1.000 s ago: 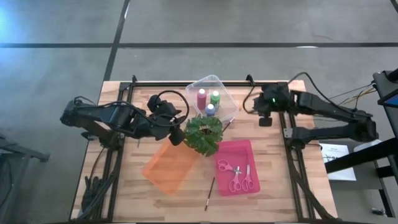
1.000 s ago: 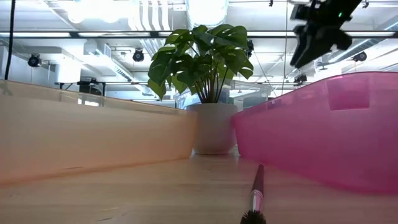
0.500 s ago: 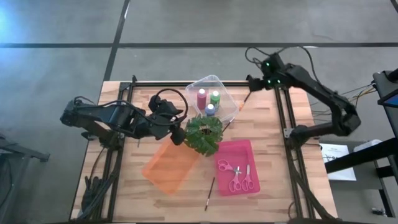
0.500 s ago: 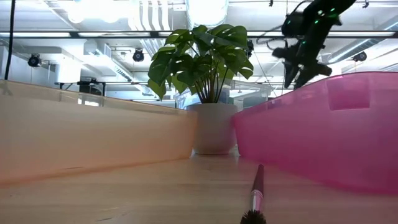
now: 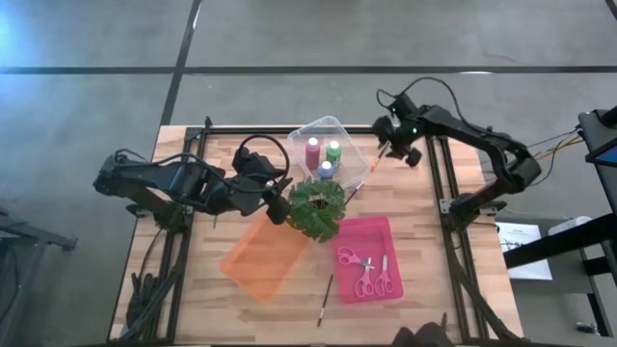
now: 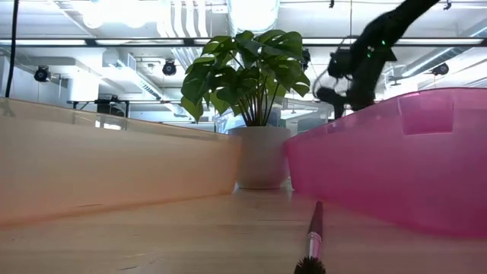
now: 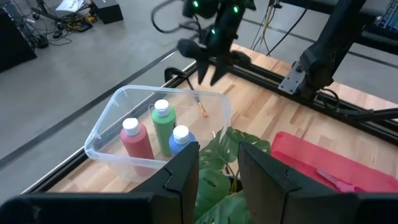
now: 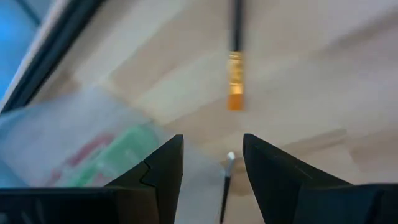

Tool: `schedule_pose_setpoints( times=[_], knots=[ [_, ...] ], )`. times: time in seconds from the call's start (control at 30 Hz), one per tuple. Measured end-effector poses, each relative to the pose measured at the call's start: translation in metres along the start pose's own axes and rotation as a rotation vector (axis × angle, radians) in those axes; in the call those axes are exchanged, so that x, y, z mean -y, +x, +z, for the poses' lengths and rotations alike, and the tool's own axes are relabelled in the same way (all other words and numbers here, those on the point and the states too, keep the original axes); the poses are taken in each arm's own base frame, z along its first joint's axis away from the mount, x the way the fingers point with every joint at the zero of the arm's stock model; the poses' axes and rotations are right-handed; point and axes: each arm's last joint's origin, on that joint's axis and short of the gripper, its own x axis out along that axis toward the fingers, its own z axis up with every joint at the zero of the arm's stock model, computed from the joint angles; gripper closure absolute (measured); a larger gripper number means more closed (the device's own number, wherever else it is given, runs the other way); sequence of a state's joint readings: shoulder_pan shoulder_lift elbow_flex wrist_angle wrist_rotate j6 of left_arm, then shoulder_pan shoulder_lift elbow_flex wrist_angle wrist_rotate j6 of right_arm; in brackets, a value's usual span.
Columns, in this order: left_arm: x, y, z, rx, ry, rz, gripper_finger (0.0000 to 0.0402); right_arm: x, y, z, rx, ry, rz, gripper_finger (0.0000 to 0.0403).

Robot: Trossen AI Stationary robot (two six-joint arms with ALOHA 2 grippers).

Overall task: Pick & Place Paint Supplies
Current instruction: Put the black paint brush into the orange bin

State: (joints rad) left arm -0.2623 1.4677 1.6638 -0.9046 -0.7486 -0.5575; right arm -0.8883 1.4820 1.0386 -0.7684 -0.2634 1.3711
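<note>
Three paint bottles, maroon-pink (image 5: 311, 152), green (image 5: 334, 150) and blue-purple (image 5: 326, 170), stand in the clear tray (image 5: 352, 135). An orange-tipped paintbrush (image 5: 374, 164) (image 8: 234, 87) lies on the table beside that tray's right side. My right gripper (image 5: 383, 146) (image 8: 211, 143) hovers open just above the brush. A white-tipped brush (image 8: 227, 171) lies nearer the plant. Another brush (image 5: 326, 301) lies near the near edge. Pink-handled scissors (image 5: 349, 257) lie in the pink tray (image 5: 386, 226). My left gripper (image 5: 280, 204) (image 7: 219, 149) waits open beside the plant.
The potted leafy plant (image 5: 316, 207) stands mid-table between the trays. An orange tray (image 5: 260, 260) lies left of the pink one. In the low view the pink tray wall (image 6: 396, 152) and orange tray wall (image 6: 114, 160) flank the near brush (image 6: 313, 236).
My right arm has swung from the table's right side toward the far edge, then left to the clear tray. There it has come down over the orange-tipped brush. My left arm and the supplies have kept still.
</note>
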Motion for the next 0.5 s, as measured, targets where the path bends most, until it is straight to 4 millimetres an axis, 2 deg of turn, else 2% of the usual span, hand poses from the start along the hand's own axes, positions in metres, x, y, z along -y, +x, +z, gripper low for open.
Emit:
schedule_pose_setpoints(
  times=[0.2,0.33,0.5],
  knots=[
    [0.000,0.000,0.000,-0.001,-0.002,-0.006,0.0283,0.033,0.031,-0.003,-0.047,0.305,0.045,0.0241],
    [0.000,0.000,0.000,-0.002,0.001,-0.008,0.0283,0.036,0.043,-0.015,-0.049,0.417,0.160,0.0241],
    [0.000,0.000,0.000,-0.001,0.005,-0.008,0.0283,0.043,0.055,-0.019,0.021,0.494,0.131,0.0241]
  ],
)
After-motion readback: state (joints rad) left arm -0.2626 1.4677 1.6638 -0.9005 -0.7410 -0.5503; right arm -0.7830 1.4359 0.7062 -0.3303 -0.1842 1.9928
